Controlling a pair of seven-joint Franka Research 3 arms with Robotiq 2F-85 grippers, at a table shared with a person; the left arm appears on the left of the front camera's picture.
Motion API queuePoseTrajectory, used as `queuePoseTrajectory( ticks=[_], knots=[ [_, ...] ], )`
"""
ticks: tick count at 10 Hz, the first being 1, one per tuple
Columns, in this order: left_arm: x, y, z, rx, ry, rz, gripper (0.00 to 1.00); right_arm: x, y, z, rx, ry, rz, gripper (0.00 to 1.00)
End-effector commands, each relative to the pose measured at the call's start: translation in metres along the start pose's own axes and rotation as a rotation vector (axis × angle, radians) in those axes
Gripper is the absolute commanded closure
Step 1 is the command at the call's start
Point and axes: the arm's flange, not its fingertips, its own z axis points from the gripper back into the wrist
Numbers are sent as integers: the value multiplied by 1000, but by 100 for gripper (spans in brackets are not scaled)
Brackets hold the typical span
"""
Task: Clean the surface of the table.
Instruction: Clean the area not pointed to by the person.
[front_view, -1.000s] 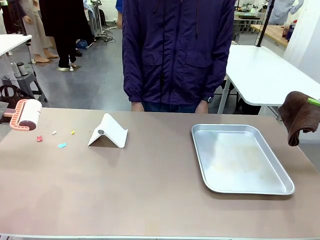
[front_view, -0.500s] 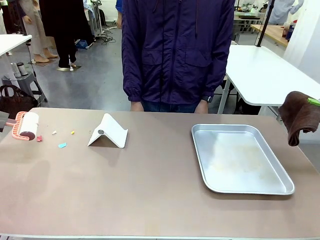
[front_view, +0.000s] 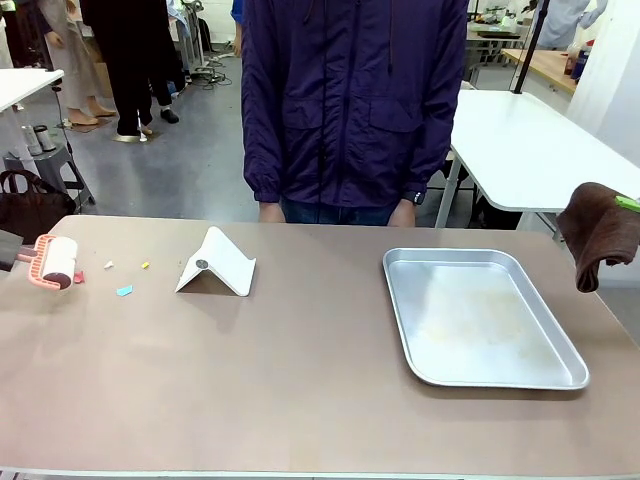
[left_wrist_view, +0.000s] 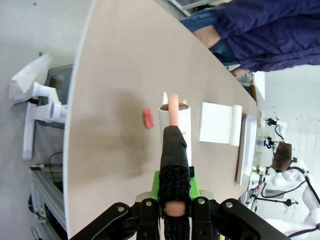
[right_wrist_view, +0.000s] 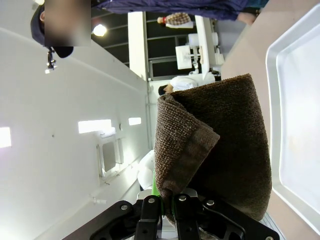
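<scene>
Two claws are clamped tight: the left gripper (left_wrist_view: 175, 187) on the pink handle of a lint roller (front_view: 57, 262), the right gripper (right_wrist_view: 169, 202) on a brown cloth (front_view: 598, 232) hanging over the far-right corner of the table (front_view: 300, 400). Its near half lies bare, with a metal tray (front_view: 470, 320) toward the right edge. The roller sits at the far-left corner, just beside a pink scrap (front_view: 78, 277), so rolling looks to be the step in hand. Next comes a steady push across the scraps toward the white stand (front_view: 215, 263). Whether the roller presses the top is unclear, and cloth covers the right fingertips.
</scene>
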Motion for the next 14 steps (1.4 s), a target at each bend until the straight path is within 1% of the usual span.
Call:
queuePoseTrajectory(
  ticks=[1,2,4,6,9,10,14],
  knots=[
    [21,4,-3,47,12,77,78,0,7,1,1,15,-8,100],
    [26,8,-3,66,-3,89,78,0,7,1,1,15,-8,100],
    [29,14,-4,68,4,91,78,0,7,1,1,15,-8,100],
    [29,17,-7,86,12,57,78,0,7,1,1,15,-8,100],
    [28,18,-16,95,28,40,78,0,7,1,1,15,-8,100],
    [28,17,-22,121,20,34,78,0,7,1,1,15,-8,100],
    [32,11,-45,119,76,44,78,0,7,1,1,15,-8,100]
  ],
)
